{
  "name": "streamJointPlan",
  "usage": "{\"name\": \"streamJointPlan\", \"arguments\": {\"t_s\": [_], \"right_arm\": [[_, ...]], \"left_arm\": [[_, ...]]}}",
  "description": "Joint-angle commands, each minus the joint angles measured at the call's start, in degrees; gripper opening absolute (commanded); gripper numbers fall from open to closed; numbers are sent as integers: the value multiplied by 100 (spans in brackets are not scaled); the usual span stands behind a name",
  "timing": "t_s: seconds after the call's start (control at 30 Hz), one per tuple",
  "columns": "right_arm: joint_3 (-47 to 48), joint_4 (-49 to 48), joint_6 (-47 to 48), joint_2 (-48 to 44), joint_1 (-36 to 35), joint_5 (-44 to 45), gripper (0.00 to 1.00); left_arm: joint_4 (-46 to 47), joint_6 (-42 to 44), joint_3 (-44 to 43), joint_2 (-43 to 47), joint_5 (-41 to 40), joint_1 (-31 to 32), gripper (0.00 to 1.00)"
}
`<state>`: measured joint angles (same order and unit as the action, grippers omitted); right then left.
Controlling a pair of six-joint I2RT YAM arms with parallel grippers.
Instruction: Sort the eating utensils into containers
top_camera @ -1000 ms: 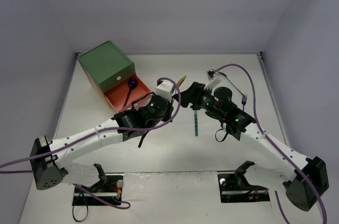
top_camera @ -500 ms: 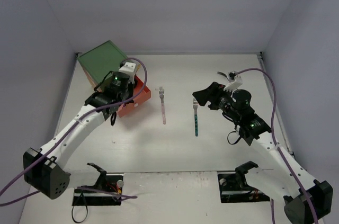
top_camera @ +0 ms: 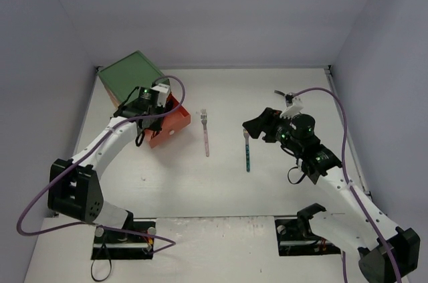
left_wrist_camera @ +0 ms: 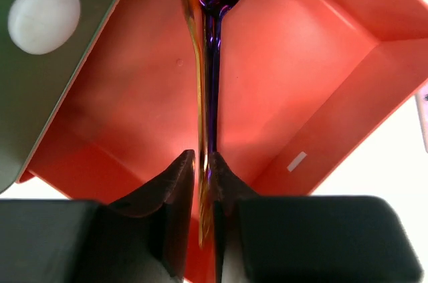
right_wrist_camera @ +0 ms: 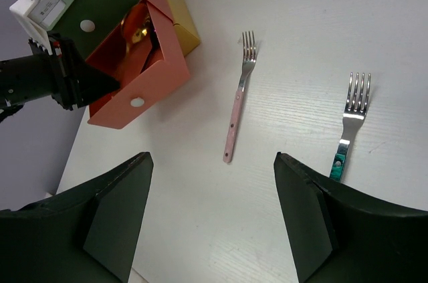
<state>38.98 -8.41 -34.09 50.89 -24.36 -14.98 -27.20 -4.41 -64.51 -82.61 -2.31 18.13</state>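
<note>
Jaws of left gripper parted a sliver, gold utensil running loose between them, purple spoon touching alongside, both inside orange-red drawer. Jaws of right gripper spread wide, holding nothing, above tabletop; pink fork lying beyond them, teal fork further right.

Lab test cell, plain white walls

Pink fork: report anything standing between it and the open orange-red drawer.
Only bare table separates the pink fork from the orange-red drawer. The left gripper, though, reaches into the drawer, at the handles of a gold utensil and purple spoon.
</note>
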Motion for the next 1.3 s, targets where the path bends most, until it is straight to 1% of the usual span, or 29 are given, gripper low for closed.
{"name": "streamJointPlan", "arguments": {"t_s": [0.0,0.07,0.1,0.27,0.3,0.37,0.43,0.5,0.63,0.7,0.73,0.8,0.93,1.27], "right_arm": [[22,-243,146,41,25,-95,71],[22,-233,168,57,28,-93,71],[22,-227,181,63,28,-93,71],[40,-194,308,107,28,-138,71],[47,-180,363,121,28,-145,71],[57,-152,420,131,28,-132,71],[57,-131,448,138,40,-109,71],[57,-106,456,140,45,-89,71],[39,-82,438,166,37,-58,71],[39,-82,421,158,45,-75,71],[39,-70,421,145,45,-75,71],[31,-64,421,106,45,-75,71],[-32,-41,444,37,60,-75,71],[-255,-40,496,-126,87,-145,73]], "left_arm": [[197,33,-328,260,78,-29,28],[162,1,-339,374,46,-22,39],[148,-7,-368,459,48,-20,42],[171,-134,-657,1230,257,88,43],[171,-155,-739,1294,394,198,43],[88,-222,-809,1471,324,502,43],[-12,-419,-841,1531,-39,794,42],[-46,-735,-741,1546,-398,1220,42],[-31,-2254,-358,1485,-1425,1871,43],[-48,-2963,-125,1450,-1885,2071,48],[-73,-3126,-50,1419,-2173,2200,50],[-75,-3792,94,1363,-2576,2385,51],[-61,-4311,250,1136,-3153,2558,51],[-167,-4778,198,252,-3799,2555,51]]}}
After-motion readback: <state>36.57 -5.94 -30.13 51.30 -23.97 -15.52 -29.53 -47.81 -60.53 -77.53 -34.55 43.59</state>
